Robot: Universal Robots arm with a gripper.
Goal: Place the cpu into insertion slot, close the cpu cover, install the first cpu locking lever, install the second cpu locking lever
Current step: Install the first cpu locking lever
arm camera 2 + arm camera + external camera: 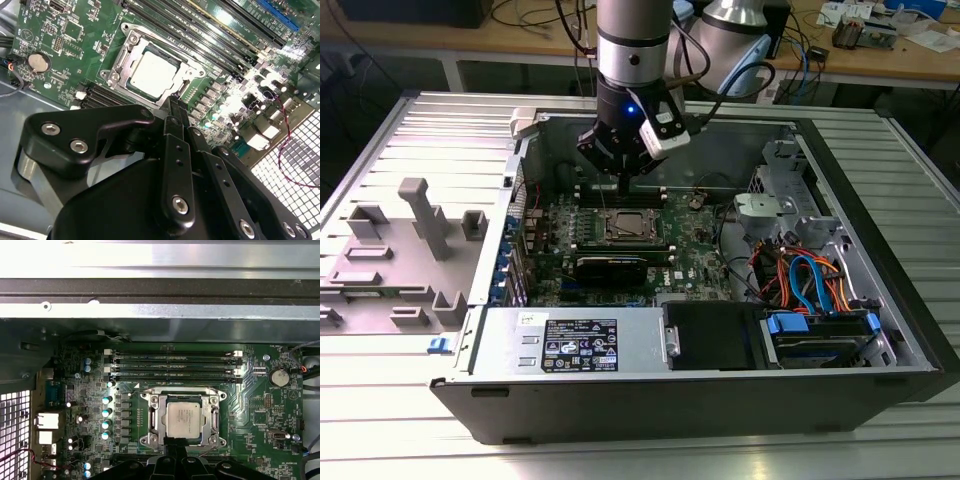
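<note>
The gripper is pinched shut, empty, its tips at the insertion slot's edge. Just ahead of them the cpu sits seated (the cpu cover lies flat around it).

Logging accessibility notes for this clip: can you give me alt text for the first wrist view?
The cpu sits in the slot with the silvery cover lying flat around it, on a green board. The gripper hangs at the slot's near edge; long memory slots and a grey case wall lie beyond.
</note>
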